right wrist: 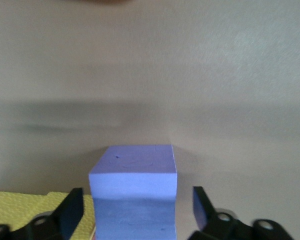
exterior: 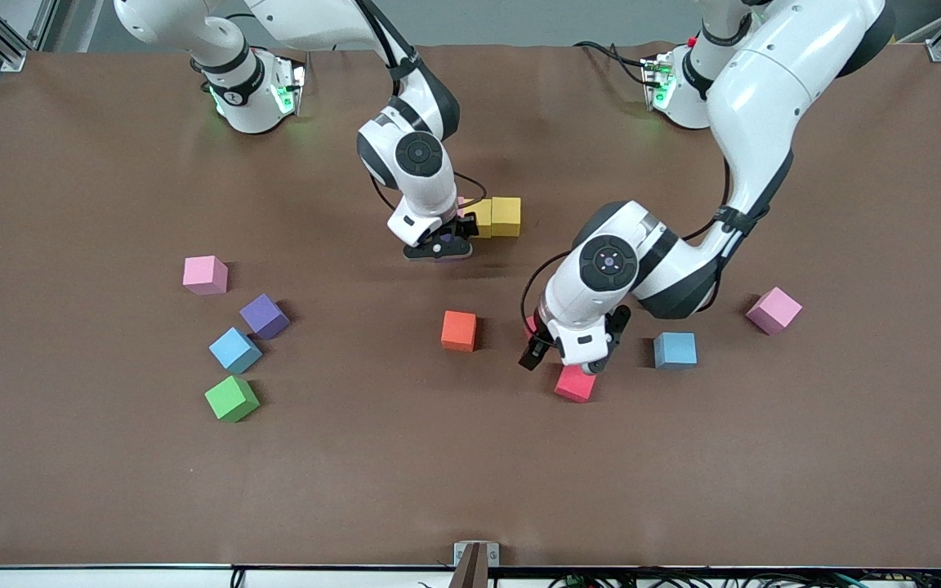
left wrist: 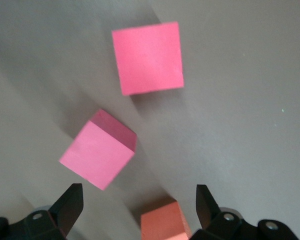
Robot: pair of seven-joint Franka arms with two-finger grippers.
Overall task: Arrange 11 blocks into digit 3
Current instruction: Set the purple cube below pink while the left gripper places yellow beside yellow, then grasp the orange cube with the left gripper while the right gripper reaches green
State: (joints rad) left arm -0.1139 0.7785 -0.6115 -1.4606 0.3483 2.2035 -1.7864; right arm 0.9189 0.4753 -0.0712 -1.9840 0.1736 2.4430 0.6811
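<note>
Front view: right hand (exterior: 440, 247), open, hides purple block (right wrist: 133, 192); left hand (exterior: 571, 351), open, above red blocks (left wrist: 149, 58).

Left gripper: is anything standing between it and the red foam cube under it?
Nothing visible. The left gripper hangs open over the red foam cube, with bare table between; a second pink-red cube lies beside it, not in the path.

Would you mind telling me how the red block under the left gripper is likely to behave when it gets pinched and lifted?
The red block looks like matte foam, so it probably weighs little and gives slightly under the fingers. Its flat, plain faces should grip well rather than slip. Being a cube resting flat on the table, it seems unlikely to roll; a nudge from the open left gripper would probably slide it.
</note>
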